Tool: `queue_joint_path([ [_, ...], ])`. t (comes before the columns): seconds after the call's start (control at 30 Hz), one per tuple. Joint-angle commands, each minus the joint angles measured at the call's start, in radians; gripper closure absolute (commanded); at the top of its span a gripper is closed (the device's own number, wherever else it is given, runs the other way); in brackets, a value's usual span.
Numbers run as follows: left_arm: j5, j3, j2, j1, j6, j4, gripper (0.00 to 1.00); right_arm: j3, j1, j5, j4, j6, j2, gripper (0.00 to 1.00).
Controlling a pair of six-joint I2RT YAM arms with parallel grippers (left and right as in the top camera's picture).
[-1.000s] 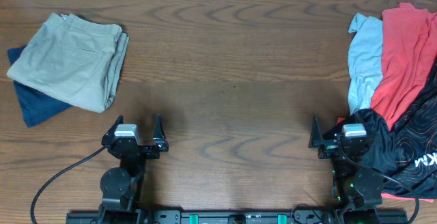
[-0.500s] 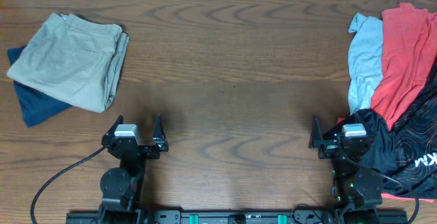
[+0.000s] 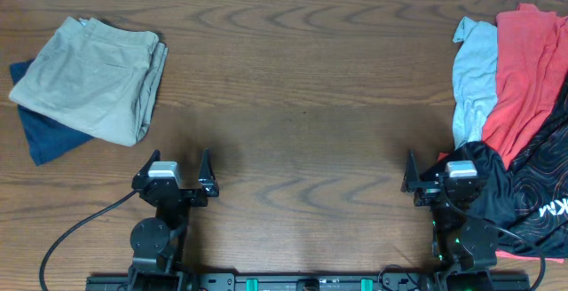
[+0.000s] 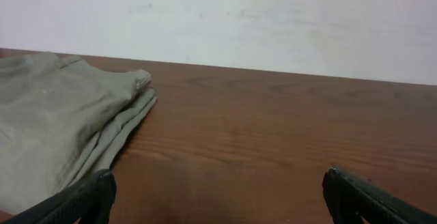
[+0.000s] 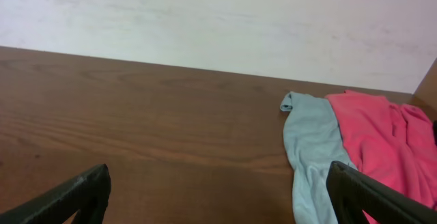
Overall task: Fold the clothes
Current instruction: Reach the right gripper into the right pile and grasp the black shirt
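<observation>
Left fingers [image 4: 75, 200] and right fingers [image 5: 68, 198] both stand wide and empty, high over the surface [image 3: 302, 105]. The clothes [image 3: 519, 69] lie heaped at its right end (black T-shirt [image 3: 519, 193] against the right arm [image 3: 470, 238]); best pinch one garment's edge and drag it to the middle first.

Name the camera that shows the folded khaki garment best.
Overhead: the folded khaki fabric garment lies whole, atop a dark navy cloth garment. Left wrist shows only one part of it; right wrist shows none.
</observation>
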Motion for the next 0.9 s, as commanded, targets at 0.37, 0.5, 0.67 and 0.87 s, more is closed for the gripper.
queue_joint_path([
  [0.37, 0.037, 0.135, 0.29, -0.004, -0.02, -0.042, 0.02, 0.15, 0.011, 0.156, -0.224, 0.179, 0.05, 0.01],
  [0.5, 0.037, 0.243, 0.49, -0.004, -0.02, -0.042, 0.02, 0.233, 0.011, 0.187, -0.325, 0.233, 0.134, 0.01],
  [0.67, 0.049, 0.384, 0.758, -0.004, -0.02, -0.042, 0.02, 0.345, 0.01, 0.184, -0.402, 0.262, 0.308, 0.01],
  [0.87, 0.121, 0.565, 1.001, -0.004, -0.019, -0.119, 0.02, 0.528, -0.008, 0.179, -0.592, 0.373, 0.552, 0.01],
])
